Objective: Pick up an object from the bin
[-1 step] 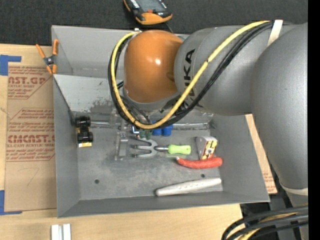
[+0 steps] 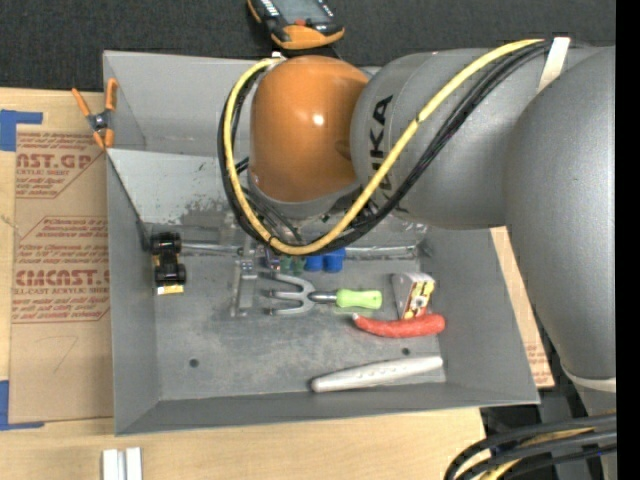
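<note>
The thing nearest the work is a little fork with metal prongs and a green handle. It lies flat about the middle of the bin, prongs toward the left. The hand hangs just over the prong end, tucked under the arm's orange cover, and from where I stand I can't tell whether it is apart or together.

If the fork is the pick, I'd go for the thin neck between prongs and handle. The prongs look likely to slip, and the handle sits close to other things. Two blue pieces lie just above the neck, so a straight descent squared across the shaft would be safest.

Further right, a red pepper-shaped thing lies just beside the handle's end, with a small packet just above it. Both could be nudged if the hand drifts that way. A grey stick near the front wall and a black-and-yellow toy car at the left are well apart.
</note>
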`<move>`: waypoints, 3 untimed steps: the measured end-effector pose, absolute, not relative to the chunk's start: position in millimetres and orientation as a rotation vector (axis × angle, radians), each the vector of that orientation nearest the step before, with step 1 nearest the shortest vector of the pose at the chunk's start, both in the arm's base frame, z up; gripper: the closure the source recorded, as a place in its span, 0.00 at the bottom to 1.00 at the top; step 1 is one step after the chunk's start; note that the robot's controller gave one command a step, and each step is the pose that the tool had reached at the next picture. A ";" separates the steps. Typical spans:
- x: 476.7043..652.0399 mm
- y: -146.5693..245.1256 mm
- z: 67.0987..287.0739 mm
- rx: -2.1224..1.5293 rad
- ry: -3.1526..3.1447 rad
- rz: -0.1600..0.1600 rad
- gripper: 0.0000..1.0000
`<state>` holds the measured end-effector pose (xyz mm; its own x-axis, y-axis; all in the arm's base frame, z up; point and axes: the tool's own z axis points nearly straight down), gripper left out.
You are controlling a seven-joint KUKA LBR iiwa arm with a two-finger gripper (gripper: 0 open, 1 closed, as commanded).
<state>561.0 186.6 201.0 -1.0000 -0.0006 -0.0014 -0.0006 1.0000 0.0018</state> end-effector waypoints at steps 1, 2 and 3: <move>588.0 56.3 76.1 -0.249 3.129 0.004 0.00; 590.4 133.2 141.2 0.478 3.094 0.015 0.00; 566.4 -1.4 98.0 -0.075 3.144 -0.005 0.00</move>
